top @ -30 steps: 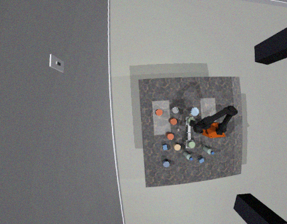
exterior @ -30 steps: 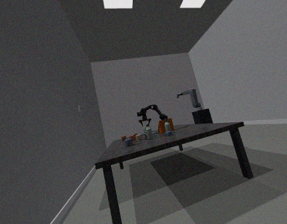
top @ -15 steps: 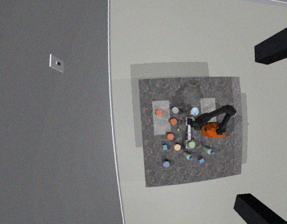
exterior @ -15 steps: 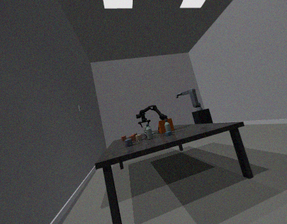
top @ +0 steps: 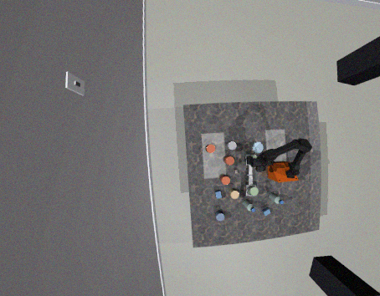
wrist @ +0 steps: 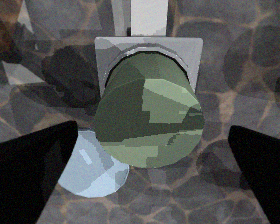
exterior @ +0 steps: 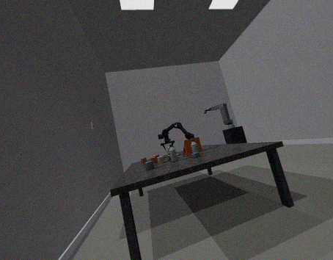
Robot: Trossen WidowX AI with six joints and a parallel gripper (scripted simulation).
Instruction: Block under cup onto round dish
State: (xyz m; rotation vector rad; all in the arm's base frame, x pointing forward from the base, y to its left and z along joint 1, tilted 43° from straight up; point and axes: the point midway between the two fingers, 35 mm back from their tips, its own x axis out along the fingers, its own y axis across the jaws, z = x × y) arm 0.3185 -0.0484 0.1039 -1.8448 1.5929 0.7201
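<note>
The balance's pale beam (top: 250, 177) (wrist: 149, 17) runs between two end platforms. One green cup (wrist: 150, 117) stands on the platform (wrist: 103, 47) nearest the gripper; the arm mostly hides it in the top view. The other green cup (top: 254, 191) stands on the opposite end. My gripper (top: 251, 160) (exterior: 168, 144) (wrist: 152, 130) is open and empty, above the first cup, with its fingers on either side in the wrist view. The light blue round dish (top: 258, 147) (wrist: 93, 167) lies close beside that cup. The hidden block is not visible, and the tilt of the beam cannot be told.
Orange cylinders (top: 229, 160) (top: 225, 180), a pale grey cylinder (top: 232, 145) and a tan cylinder (top: 234, 195) stand around the balance. A tiny grey block (top: 236, 170) lies beside it. Green bottles (top: 249, 206) (top: 275, 198) and blue items (top: 266, 211) (top: 220, 216) are past the far cup.
</note>
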